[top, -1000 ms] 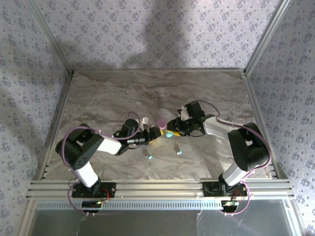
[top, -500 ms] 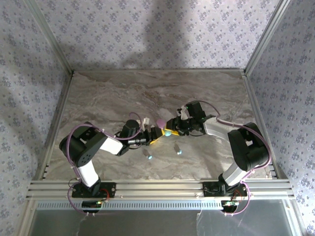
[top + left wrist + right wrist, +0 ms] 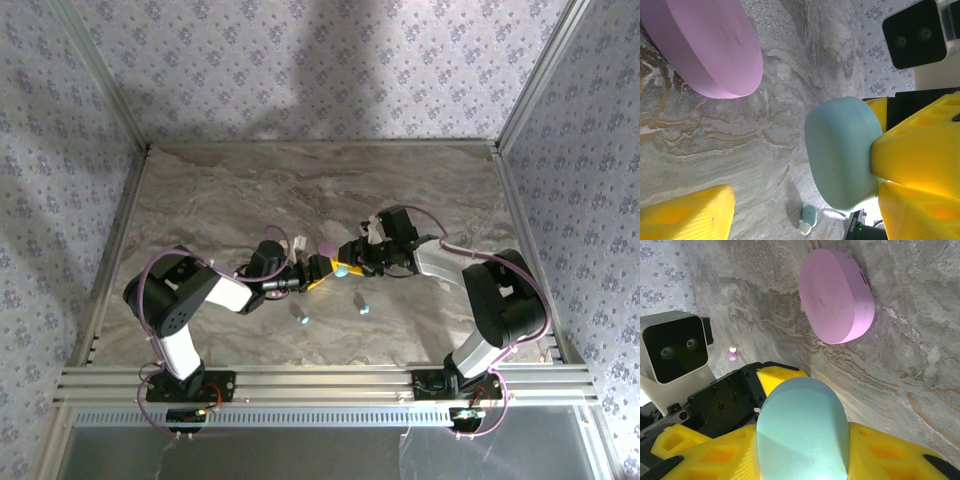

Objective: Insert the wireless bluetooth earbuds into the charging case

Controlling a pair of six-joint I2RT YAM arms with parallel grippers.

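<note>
My right gripper (image 3: 800, 455) is shut on a teal oval charging case (image 3: 801, 430), holding it just above the table (image 3: 342, 270). My left gripper (image 3: 805, 192) stands open around that case's far end, one yellow finger (image 3: 920, 212) close beside it and the other finger (image 3: 685, 215) well apart. Both grippers meet at the table's middle, the left gripper (image 3: 318, 271) and the right gripper (image 3: 350, 262). Two teal earbuds lie on the marble nearer the arms, one earbud (image 3: 303, 320) to the left and another earbud (image 3: 365, 309) to the right. A pink earbud (image 3: 732, 355) rests further off.
A closed pink oval case (image 3: 326, 246) lies flat just behind the grippers, close to the teal case. Metal rails (image 3: 320, 382) run along the near edge, and patterned walls (image 3: 300, 70) enclose the marble table on three sides.
My left gripper's jaws have spread wider around the teal case and its wrist has edged slightly right. The right gripper has kept its hold and hardly moved.
</note>
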